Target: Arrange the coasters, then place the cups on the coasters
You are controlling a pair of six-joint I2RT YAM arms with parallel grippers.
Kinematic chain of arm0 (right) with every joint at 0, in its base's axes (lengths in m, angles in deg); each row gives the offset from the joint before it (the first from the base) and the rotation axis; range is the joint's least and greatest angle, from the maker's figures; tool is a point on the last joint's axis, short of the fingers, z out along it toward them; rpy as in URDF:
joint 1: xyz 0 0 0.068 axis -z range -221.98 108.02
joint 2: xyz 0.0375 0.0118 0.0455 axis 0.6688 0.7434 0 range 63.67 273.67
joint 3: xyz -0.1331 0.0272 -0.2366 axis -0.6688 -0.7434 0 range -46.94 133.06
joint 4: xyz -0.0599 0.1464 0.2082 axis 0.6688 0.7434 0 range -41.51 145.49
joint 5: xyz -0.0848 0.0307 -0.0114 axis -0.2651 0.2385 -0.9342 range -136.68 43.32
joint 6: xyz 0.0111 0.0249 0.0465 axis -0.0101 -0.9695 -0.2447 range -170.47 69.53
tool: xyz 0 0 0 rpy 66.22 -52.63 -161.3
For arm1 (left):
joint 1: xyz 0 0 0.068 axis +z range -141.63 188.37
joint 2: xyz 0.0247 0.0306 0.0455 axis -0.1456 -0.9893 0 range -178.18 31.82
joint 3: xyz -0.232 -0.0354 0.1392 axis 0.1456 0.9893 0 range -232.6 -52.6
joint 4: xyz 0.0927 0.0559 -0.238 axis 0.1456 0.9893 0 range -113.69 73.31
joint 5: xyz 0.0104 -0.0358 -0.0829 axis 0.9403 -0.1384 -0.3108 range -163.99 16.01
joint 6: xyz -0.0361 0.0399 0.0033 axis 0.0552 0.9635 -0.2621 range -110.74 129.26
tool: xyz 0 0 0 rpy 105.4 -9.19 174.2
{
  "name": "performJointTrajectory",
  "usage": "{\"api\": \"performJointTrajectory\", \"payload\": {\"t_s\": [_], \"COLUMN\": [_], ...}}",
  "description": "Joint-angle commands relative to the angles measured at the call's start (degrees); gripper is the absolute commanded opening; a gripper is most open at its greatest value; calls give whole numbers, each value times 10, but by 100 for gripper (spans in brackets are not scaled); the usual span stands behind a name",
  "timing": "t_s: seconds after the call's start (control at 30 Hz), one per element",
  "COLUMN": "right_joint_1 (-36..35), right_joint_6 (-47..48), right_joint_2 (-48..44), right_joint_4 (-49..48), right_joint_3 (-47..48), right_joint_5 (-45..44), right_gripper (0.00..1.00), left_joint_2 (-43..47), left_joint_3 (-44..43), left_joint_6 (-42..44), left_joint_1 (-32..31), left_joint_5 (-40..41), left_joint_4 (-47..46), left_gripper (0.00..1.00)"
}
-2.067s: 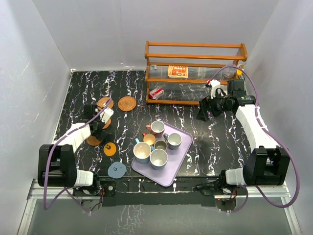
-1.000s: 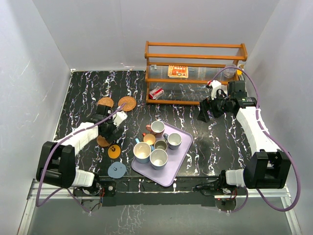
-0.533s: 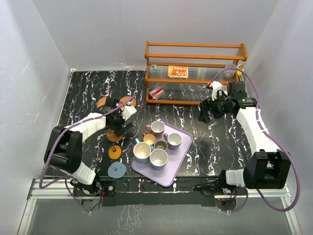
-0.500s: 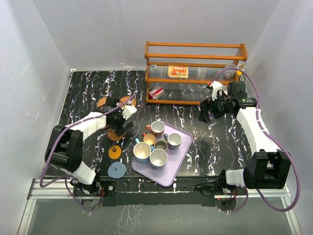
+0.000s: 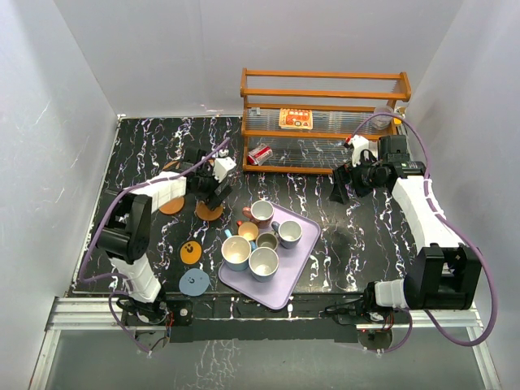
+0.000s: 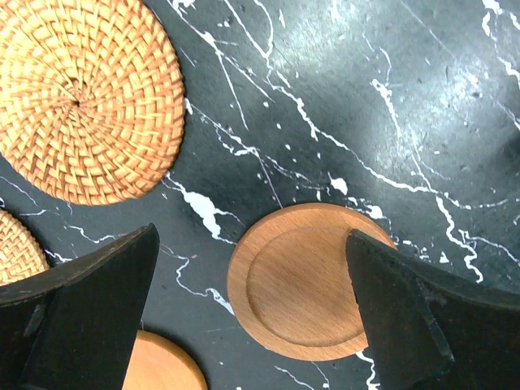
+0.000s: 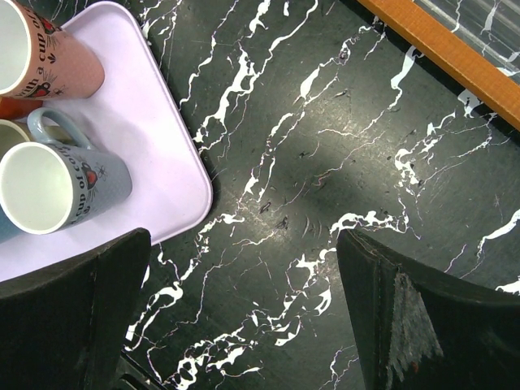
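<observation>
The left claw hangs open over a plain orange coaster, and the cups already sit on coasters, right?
Not quite. The cups sit together on the lilac tray, not on coasters, as the top view shows. The rest holds: the left gripper hangs open over a plain orange coaster.
</observation>
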Motion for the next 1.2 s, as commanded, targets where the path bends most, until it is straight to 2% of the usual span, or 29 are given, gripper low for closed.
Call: {"api": "performJointTrajectory", "payload": {"t_s": [0.0, 0.33, 1.17], "right_joint_1": [4, 4, 4], "right_joint_6": [-4, -3, -3], "right_joint_2": [1, 13, 10], "right_joint_4": [-16, -13, -13], "right_joint_3": [15, 20, 18], "right_joint_5": [0, 6, 7], "right_gripper": [98, 98, 98], "left_joint_2": [-47, -71, -32], "left_joint_3": [3, -29, -2], "left_joint_6": [-3, -12, 14], "left_joint_1": [-4, -4, 42], "left_joint_5": [33, 59, 75], "left_joint_4": [12, 9, 21], "left_gripper": [99, 98, 98]}}
